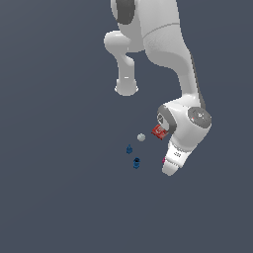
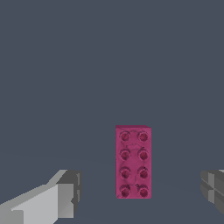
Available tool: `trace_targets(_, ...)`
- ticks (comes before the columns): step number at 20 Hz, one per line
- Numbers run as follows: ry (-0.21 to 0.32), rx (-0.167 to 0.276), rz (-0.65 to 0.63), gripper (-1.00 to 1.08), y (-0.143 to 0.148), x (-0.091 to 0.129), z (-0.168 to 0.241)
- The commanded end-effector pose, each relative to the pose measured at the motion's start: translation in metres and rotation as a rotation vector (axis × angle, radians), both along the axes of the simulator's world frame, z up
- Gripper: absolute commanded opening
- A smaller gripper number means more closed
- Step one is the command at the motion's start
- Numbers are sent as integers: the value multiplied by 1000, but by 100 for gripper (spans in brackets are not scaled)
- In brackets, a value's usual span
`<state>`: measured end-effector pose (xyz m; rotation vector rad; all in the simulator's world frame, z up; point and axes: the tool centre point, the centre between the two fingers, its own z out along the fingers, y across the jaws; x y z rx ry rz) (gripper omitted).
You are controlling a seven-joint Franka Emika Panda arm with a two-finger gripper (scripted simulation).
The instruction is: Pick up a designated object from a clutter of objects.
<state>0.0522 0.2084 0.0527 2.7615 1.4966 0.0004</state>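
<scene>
Flat slate-grey floor point(image 1: 59, 197), no walls or edges visible, plain sim render.

Brick point(image 2: 133, 162): magenta-pink, flat, rectangular, two rows of four studs on top. Lies flat on floor, directly under the hand, between the two fingers; nearer one finger point(image 2: 65, 194) than the other point(image 2: 214, 188), so not quite centred. Nothing touching it.

Gripper point(image 2: 140, 192): jaws spread wide, holding nothing, gap well wider than brick's short side.

Handling (judgement): prob. rigid plastic, light, won't deform or break. Smooth side walls could be slick; low profile leaves little wall to bite on, so fingers need to come right down near the floor. Best hold looks like across the short width, pads on the two long walls, approx. mid-length. Jaws already line up w/ that axis. Off-centre approach could nudge or twist it before closing.

View differences:
- Wrist view: full brick, stud count, orientation vs. fingers, jaw gap. No other clutter in frame.
- Exterior view: brick nearly all hidden by hand point(image 1: 173, 160); only a pink sliver at its edge. Shows arm bent low over floor, plus neighbours: red square packet point(image 1: 158, 131) tucked against wrist, whitish ball point(image 1: 141, 137), two dark-blue pieces point(image 1: 129, 148) and point(image 1: 136, 162). All sit apart from the brick, toward exterior view's left of the hand. Jaw state not readable there.
</scene>
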Motion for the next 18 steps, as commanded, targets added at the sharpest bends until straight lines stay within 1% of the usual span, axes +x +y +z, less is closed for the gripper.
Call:
trace_targets(1, 1, 0, 1, 100, 0, -1, -11)
trace_targets(6, 1, 0, 4, 100, 0, -1, -34)
trace_targets(11, 1, 0, 4, 100, 1, 0, -41)
trace_targets(12, 1, 0, 4, -100, 1, 0, -41)
trace_targets(18, 1, 0, 4, -100, 1, 0, -41)
